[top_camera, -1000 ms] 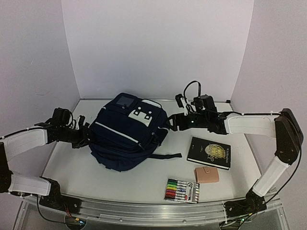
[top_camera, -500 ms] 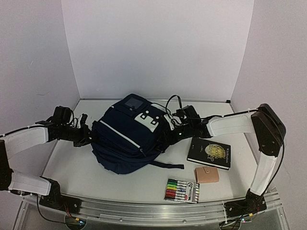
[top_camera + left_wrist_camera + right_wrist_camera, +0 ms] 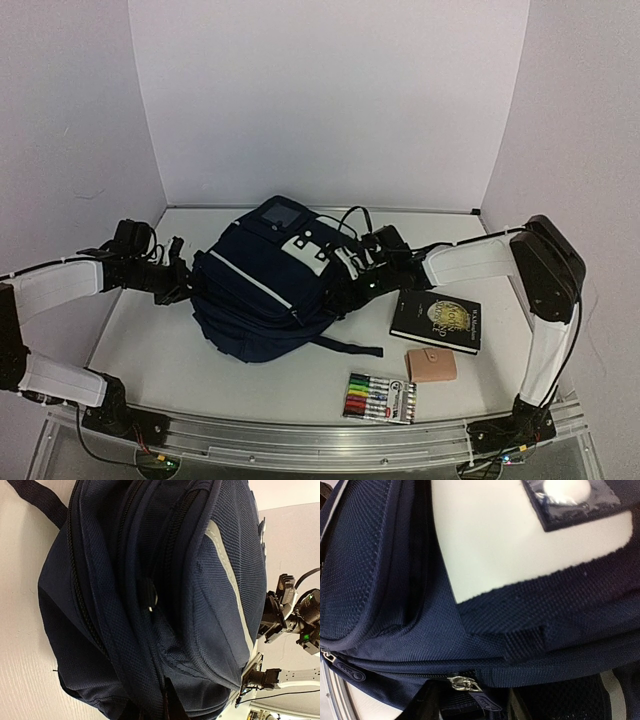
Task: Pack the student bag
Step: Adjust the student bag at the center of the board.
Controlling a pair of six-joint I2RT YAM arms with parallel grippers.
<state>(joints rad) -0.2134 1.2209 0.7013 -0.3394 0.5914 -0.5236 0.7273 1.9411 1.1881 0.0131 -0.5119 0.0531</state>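
Observation:
The student bag [image 3: 262,292], a navy-blue backpack with a white stripe and light grey patches, lies in the middle of the table. My left gripper [image 3: 186,282] is at the bag's left side. In the left wrist view the bag [image 3: 150,580] fills the frame, and the dark fingertips [image 3: 174,706] pinch a fold of its fabric at the bottom edge. My right gripper [image 3: 352,276] is at the bag's right side. In the right wrist view the fingers [image 3: 424,701] stand apart on either side of a silver zipper pull [image 3: 462,683] on the bag [image 3: 395,605].
A black book [image 3: 437,320] lies to the right of the bag. A tan wallet-like pouch [image 3: 431,365] and a pack of coloured markers [image 3: 380,397] lie nearer the front edge. A dark strap [image 3: 350,348] trails from the bag toward them.

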